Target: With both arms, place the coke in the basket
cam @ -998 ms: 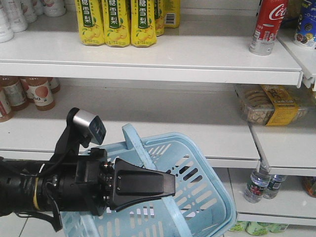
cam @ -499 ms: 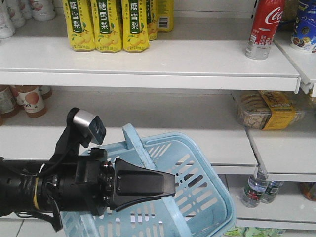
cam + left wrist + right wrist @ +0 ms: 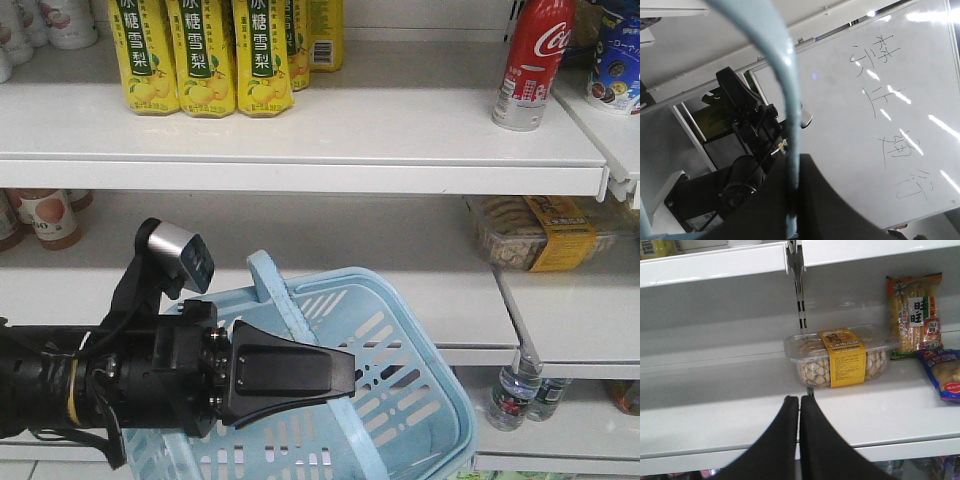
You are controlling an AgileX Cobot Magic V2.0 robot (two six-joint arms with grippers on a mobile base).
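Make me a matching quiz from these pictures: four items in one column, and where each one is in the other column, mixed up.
Things:
1. Coke bottle
2. yellow drinks
3. blue basket
4. clear cookie tray

Places:
A. middle shelf, right side
B. top shelf, left side
C. held by its handle in the left claw
D. top shelf, right side

Pairs: 1-D, 2-B, 3-C, 4-A.
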